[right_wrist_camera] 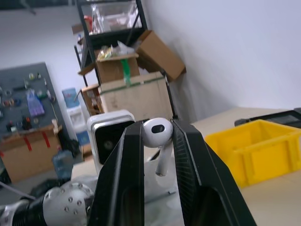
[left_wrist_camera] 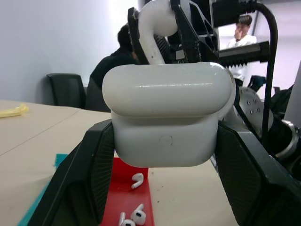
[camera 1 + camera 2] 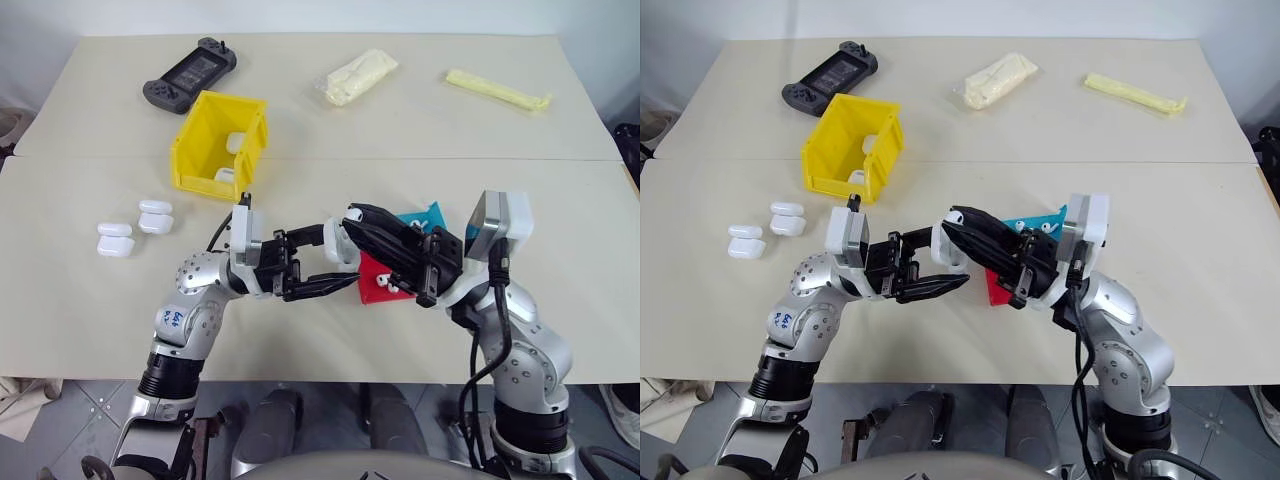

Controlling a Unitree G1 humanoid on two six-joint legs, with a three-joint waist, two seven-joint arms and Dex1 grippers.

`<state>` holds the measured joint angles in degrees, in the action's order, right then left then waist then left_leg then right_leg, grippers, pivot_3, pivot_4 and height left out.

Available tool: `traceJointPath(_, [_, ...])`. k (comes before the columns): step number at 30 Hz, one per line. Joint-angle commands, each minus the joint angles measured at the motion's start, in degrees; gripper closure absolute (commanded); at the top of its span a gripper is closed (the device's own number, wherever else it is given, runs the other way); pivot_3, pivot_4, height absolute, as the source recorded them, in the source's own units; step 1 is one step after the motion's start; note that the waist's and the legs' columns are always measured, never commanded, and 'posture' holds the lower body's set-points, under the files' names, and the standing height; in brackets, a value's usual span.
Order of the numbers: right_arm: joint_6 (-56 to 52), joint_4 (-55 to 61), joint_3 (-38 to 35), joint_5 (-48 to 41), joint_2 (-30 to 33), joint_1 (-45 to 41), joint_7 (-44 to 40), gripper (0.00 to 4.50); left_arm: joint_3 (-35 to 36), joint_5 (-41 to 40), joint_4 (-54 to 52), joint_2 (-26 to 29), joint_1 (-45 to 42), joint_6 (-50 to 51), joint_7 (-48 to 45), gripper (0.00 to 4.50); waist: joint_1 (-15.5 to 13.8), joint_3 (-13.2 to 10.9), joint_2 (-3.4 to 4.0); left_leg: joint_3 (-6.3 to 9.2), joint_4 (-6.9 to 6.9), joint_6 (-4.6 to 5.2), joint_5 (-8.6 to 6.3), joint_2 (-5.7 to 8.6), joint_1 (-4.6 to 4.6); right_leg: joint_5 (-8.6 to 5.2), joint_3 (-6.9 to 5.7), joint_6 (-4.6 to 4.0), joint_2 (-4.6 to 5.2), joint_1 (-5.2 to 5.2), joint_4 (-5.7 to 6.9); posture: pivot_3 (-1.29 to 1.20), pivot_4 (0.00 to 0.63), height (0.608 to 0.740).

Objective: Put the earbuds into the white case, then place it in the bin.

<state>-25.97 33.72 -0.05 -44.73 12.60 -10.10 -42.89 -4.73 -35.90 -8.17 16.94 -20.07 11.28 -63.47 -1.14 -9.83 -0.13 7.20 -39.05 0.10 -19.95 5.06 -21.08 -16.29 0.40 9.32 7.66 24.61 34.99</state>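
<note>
White case (image 2: pixel 167 117) is sitting clamped in the left gripper (image 3: pixel 322 285) above the table, while the right gripper (image 1: pixel 157 141) is pinching an earbud (image 1: pixel 156 136) just beside it. Behind them are lying a red tray (image 3: pixel 377 285) and teal tray (image 3: pixel 420 218); the yellow bin (image 3: pixel 200 150) is standing far left, spare cases (image 3: pixel 135 228) nearer.

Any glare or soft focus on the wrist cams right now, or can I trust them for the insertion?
Left wrist view: the white case is sharp with a mild highlight along its lid; the room behind is soft. Right wrist view: the earbud is crisp, with the shelves behind hazy.
</note>
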Motion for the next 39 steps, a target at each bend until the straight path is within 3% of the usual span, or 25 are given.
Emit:
traceJointPath(1, [3.4, -0.6, 0.9, 1.2, -0.4, 0.9, -0.2, 4.01, 0.9, -1.5, -1.9, 0.2, -1.4, 0.4, -0.2, 1.72, 0.0, 0.0, 0.00, 0.00, 0.00, 0.00, 0.00, 0.01, 0.00, 0.00, 0.00, 0.00, 0.00, 0.00, 0.00, 0.00, 0.150, 0.740])
traceJointPath(18, [9.4, -8.6, 3.5, 3.3, 0.4, 1.8, -2.6, 4.01, 1.3, -1.8, -4.5, 0.0, -1.0, 1.2, 0.9, 1.72, 0.0, 0.0, 0.00, 0.00, 0.00, 0.00, 0.00, 0.05, 0.00, 0.00, 0.00, 0.00, -0.01, 0.00, -0.01, 0.00, 0.150, 0.740])
traceJointPath(39, [9.0, -11.3, 7.9, 6.6, 4.2, 0.0, -5.7, 4.01, 0.2, -0.7, -3.7, -0.9, -2.3, 0.4, 0.0, 1.72, 0.0, 0.0, 0.00, 0.00, 0.00, 0.00, 0.00, 0.05, 0.00, 0.00, 0.00, -0.01, 0.00, 0.00, -0.02, 0.00, 0.150, 0.740])
